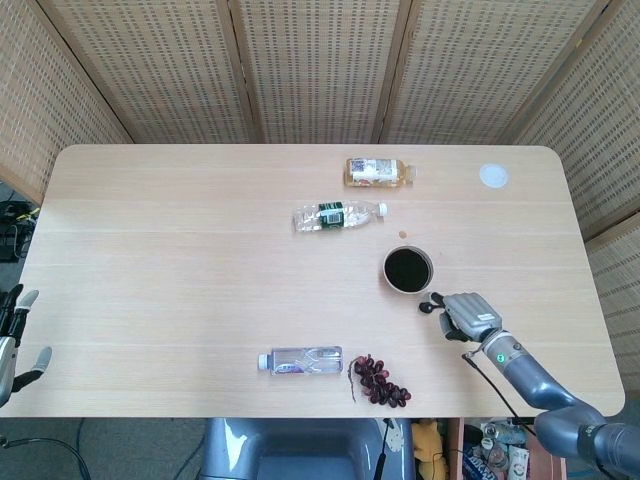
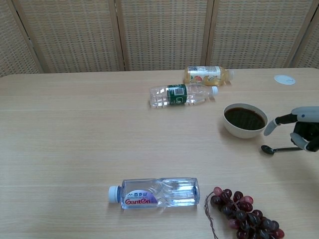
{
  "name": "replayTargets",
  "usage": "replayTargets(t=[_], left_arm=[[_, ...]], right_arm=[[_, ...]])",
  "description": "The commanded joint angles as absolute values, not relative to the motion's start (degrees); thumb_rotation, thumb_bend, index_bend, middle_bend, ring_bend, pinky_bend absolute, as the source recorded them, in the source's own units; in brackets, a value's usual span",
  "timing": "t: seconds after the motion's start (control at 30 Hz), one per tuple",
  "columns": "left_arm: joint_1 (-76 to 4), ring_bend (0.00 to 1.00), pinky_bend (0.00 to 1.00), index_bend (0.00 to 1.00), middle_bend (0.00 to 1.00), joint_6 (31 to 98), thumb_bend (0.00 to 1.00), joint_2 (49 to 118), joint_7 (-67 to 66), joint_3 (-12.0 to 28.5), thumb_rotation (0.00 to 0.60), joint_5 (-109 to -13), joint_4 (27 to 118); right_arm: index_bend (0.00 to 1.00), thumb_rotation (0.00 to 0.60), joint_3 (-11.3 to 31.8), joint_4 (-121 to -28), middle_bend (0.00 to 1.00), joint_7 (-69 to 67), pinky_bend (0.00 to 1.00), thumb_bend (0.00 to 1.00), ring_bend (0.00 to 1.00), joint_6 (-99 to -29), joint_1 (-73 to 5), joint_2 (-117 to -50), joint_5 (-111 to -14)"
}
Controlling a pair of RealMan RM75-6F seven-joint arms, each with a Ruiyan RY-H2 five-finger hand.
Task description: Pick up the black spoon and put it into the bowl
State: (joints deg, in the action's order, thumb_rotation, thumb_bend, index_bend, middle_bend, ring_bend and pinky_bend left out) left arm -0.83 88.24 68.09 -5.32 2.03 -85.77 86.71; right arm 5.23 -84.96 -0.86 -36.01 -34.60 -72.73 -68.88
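The black spoon (image 2: 278, 149) lies flat on the table just right of the white bowl (image 2: 244, 132), its head (image 1: 424, 307) pointing toward the bowl (image 1: 408, 290). The bowl looks dark inside. My right hand (image 2: 302, 133) is low over the spoon's handle end, index finger stretched toward the bowl, thumb at the handle. In the head view the right hand (image 1: 470, 314) covers most of the handle. I cannot tell whether the thumb touches it. My left hand (image 1: 14, 342) hangs off the table's left edge, fingers spread, holding nothing.
A clear water bottle (image 2: 154, 193) and a bunch of dark grapes (image 2: 244, 214) lie near the front edge. A green-label bottle (image 2: 182, 94) and a juice bottle (image 2: 207, 75) lie behind the bowl. A white disc (image 2: 284, 79) sits at the far right.
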Motion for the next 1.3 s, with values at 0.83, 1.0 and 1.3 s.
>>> replayTargets(t=[0.83,1.0,1.3], left_arm=[[-0.4,0.0,0.0,0.0,0.0,88.4,0.36,68.1,-4.8,1.8,0.6,-85.2,86.1],[-0.3,0.0,0.0,0.0,0.0,88.5,0.36,68.1,-4.7,1.7,0.6,-85.3,86.0],[-0.5,0.0,0.0,0.0,0.0,88.4,0.36,68.3,-4.5,1.8,0.6,-85.3,85.8]], right_arm=[[0.22,0.6,3.1,-77.9,0.91,1.5,1.0,0.94,0.96,-32.1,-38.4,-78.6,-63.2],[0.22,0.6,2.3,-77.9,0.92,1.9,1.0,0.94,0.97,-31.8,-38.5,-78.5,-62.6],[0.22,0.6,0.9,-78.1,0.92,2.2,1.0,0.94,0.97,-31.7,-38.1,-77.8,-61.6]])
